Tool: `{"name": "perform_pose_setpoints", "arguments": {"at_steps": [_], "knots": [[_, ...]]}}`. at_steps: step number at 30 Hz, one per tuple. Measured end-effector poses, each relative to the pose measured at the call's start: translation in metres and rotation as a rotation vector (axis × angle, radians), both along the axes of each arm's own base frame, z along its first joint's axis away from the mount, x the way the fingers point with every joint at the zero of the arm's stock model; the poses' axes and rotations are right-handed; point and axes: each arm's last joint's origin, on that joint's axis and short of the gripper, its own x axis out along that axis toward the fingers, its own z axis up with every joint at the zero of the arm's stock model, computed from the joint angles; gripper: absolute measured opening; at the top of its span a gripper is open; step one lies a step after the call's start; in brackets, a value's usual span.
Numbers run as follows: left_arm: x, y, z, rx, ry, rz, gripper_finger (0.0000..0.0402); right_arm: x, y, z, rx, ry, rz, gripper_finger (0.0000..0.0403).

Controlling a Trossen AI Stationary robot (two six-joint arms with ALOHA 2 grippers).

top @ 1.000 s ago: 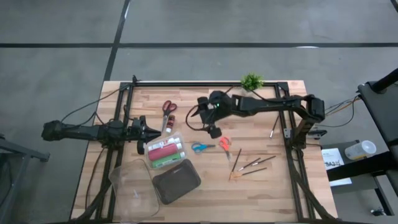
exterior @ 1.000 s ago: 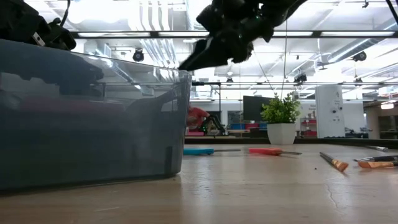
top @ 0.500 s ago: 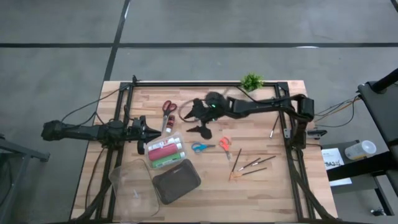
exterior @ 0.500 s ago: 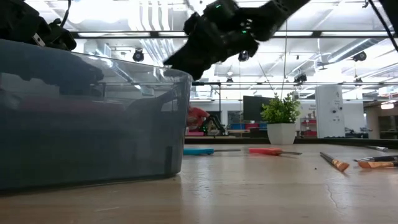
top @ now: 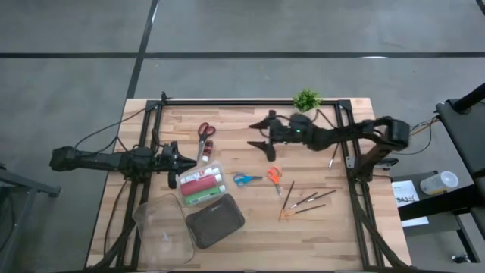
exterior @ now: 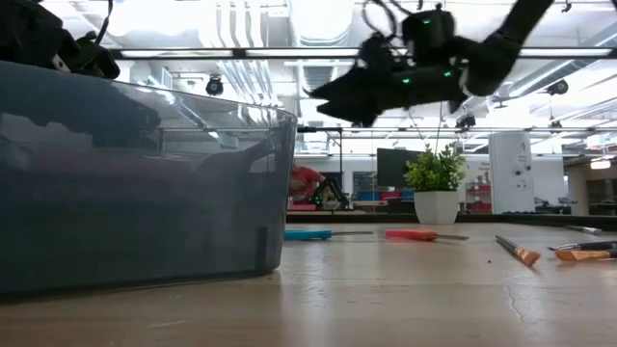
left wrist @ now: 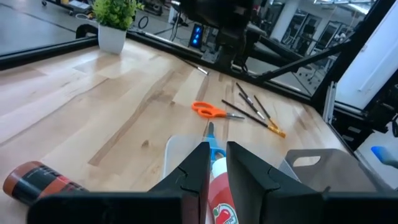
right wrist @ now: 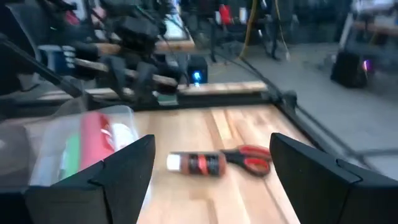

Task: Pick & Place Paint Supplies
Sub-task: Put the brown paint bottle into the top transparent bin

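We hold the right gripper (top: 265, 135) above the table (top: 348, 235) with jaws spread and empty, facing the loose paint tube (right wrist: 198, 163), which lies flat just beside the red scissors (top: 205, 130), long axis crosswise to our approach; the nearer left gripper's (top: 176, 159) jaws stand nearly closed, empty.

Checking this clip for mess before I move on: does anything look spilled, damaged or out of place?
Nothing is spilled or broken. One dark-labelled paint tube lies loose on the table beside the red scissors, outside the clear box holding other tubes. The brushes lie scattered.
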Motion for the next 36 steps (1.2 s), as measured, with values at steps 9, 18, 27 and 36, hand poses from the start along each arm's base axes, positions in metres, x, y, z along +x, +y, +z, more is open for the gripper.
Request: {"name": "perform_pose_setpoints", "arguments": {"at_steps": [9,18,27,36], "knots": [[0.0,0.0,-0.001,0.0,0.007,0.0,0.0062,-0.051,0.011,0.025,-0.049,-0.112,-0.121,0.0311],[0.001,0.0,-0.003,0.001,0.027,0.0,0.0062,-0.058,0.013,0.025,-0.045,-0.119,-0.115,0.0311],[0.001,0.0,-0.002,0.001,0.025,0.0,0.0062,-0.056,0.013,0.029,-0.043,-0.114,-0.117,0.0311],[0.001,0.0,-0.002,0.001,0.025,0.0,0.0062,-0.055,0.013,0.03,-0.014,-0.122,-0.12,0.0311]]}}
